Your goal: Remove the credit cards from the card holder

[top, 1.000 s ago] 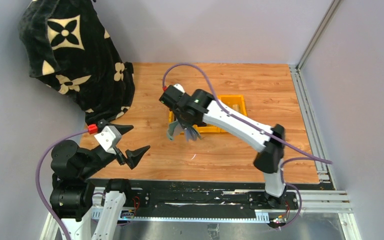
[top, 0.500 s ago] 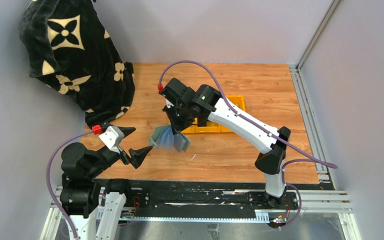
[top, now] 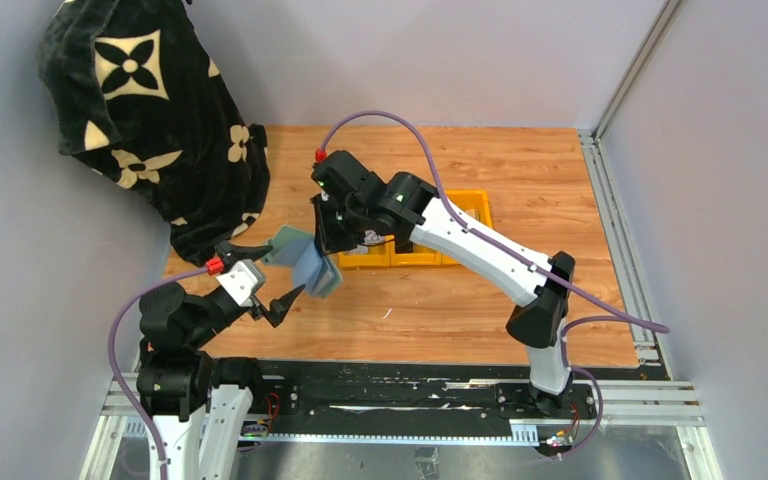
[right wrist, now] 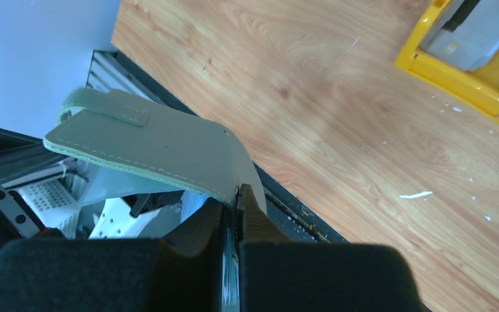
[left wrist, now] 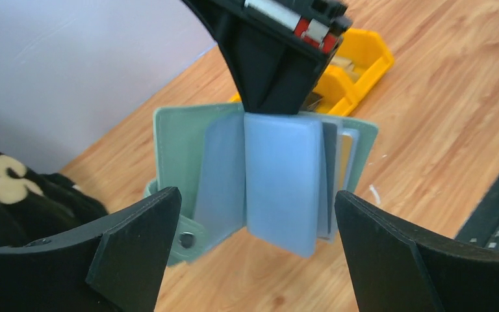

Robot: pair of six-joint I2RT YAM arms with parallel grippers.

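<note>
Right gripper [right wrist: 237,195] clamped the holder [left wrist: 175,136] by one edge, pockets fanned; left gripper [left wrist: 256,201], jaws apart, straddled it. Next: pinch one card [left wrist: 345,156].

Left end effector [top: 278,271]: jaws wide apart, arm high. Right end effector [right wrist: 239,194]: pinched tight, arm extended leftward.

The holder [left wrist: 172,140] is pale sage green outside, its pockets [left wrist: 279,175] grey-blue. The bin [left wrist: 360,55] is bright yellow. The worktop [top: 440,300] is orange-brown woodgrain. The cloth [top: 150,120] is black with cream flower motifs. The cables [top: 372,113] are purple. The arms [top: 470,245] are white and black.
</note>
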